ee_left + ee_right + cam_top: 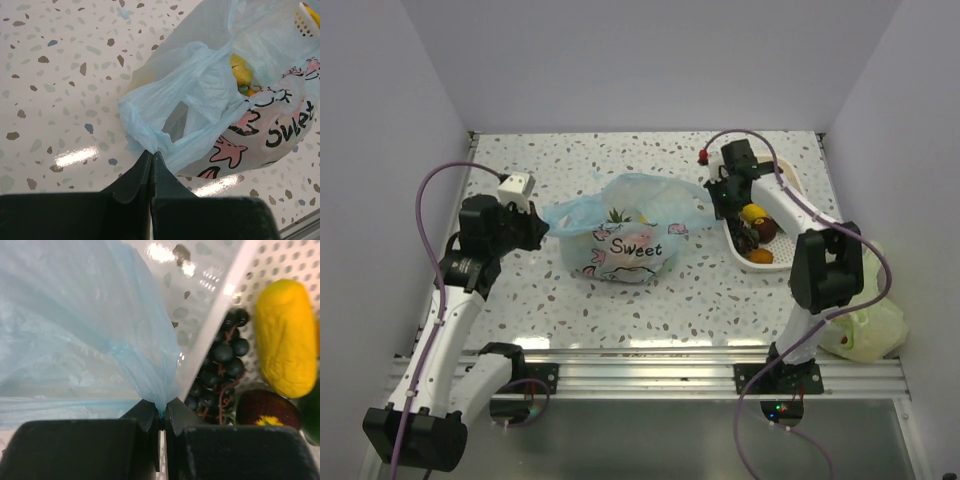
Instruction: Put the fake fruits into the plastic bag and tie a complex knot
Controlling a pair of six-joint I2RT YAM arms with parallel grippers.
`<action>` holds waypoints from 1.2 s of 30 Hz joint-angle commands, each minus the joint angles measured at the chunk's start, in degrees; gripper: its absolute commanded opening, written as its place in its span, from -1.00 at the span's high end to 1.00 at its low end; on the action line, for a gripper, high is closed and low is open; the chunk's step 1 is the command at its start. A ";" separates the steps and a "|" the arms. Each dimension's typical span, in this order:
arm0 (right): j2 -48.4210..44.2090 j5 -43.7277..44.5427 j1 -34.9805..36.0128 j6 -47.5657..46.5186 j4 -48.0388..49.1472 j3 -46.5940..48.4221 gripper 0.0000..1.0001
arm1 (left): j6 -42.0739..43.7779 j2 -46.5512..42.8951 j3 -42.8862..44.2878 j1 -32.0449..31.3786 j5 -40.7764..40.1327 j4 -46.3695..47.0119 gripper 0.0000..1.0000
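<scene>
Top external view: the plastic bag [620, 245] sits at the middle of the table [520, 310], its mouth stretched sideways between the two arms. The left gripper [151, 152] has its fingers pressed together on the bag's left handle loop [147, 107]. The right gripper [161, 409] pinches a gathered strip of the right handle in the same way, just beside the white perforated basket [215, 285] at the right. Held apart like this, the handles seem to keep the mouth open and taut, ready either for more loading or for crossing the strips. A yellow fruit [241, 70] and a green-leaved pineapple show inside the bag. A bunch of dark grapes [222, 365], a long yellow fruit [285, 335] and a dark red one [267, 410] lie in the basket. So the filling looks unfinished, and no knot is tied yet. With both grippers occupied, one would have to let go to fetch fruit.
</scene>
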 commanded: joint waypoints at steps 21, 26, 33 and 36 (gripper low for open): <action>-27.83 -16.66 -1.00 -2.61 9.64 3.40 1.00 | 6.02 -4.01 14.54 0.51 3.14 0.36 1.00; -30.80 -24.21 -1.00 -2.96 10.34 -0.81 1.00 | 11.99 -4.19 15.67 0.51 23.14 0.43 -0.10; -34.15 -26.16 -1.00 -2.88 12.72 -2.67 1.00 | 14.46 -0.50 22.09 0.42 36.10 7.19 -0.93; -34.51 -26.68 -1.00 -1.91 12.98 -2.06 1.00 | 12.27 4.93 24.11 -0.89 34.46 10.87 -1.00</action>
